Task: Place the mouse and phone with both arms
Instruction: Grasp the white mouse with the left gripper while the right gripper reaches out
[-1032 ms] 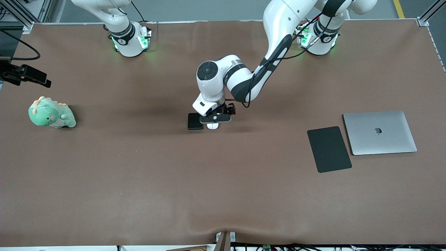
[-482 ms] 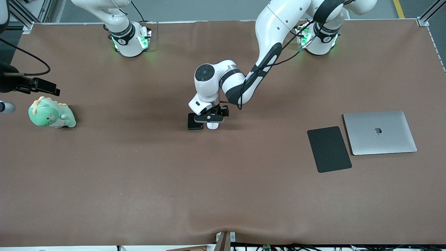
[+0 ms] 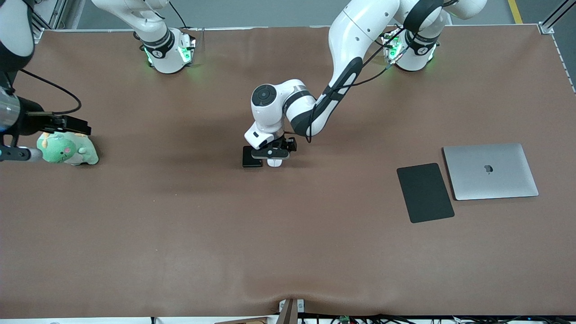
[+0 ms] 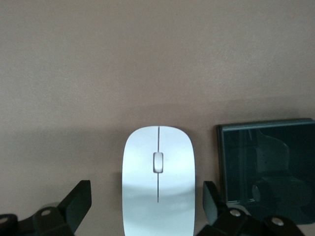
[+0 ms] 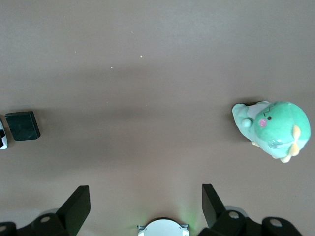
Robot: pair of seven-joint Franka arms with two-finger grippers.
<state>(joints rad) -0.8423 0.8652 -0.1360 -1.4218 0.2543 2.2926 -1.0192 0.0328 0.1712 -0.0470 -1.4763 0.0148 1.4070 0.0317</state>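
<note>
Left hand (image 3: 272, 158) low over mouse (image 4: 158, 179), fingers (image 4: 76, 204) apart, straddling it, no contact seen. Mouse on bench (image 3: 189, 216) mid-table, phone (image 4: 266, 164) just beside, toward right arm's end. Advice: close on mouse flanks, centred, keep clear of phone edge. Mouse glossy, rounded, likely slippery. Phone flat, reflective slab. Right hand (image 5: 142, 209) up over right arm's end, fingers apart, holding nothing.

A robotics lab: two bench-mounted arms (image 3: 315, 103), aluminium framing (image 3: 555, 15), cabling (image 3: 360, 318).

Tight squeeze beside mouse (image 4: 158, 179): phone (image 4: 266, 164) just beside at 3 o'clock in left wrist view; bare counter (image 4: 157, 59) from 9 through 12.
</note>
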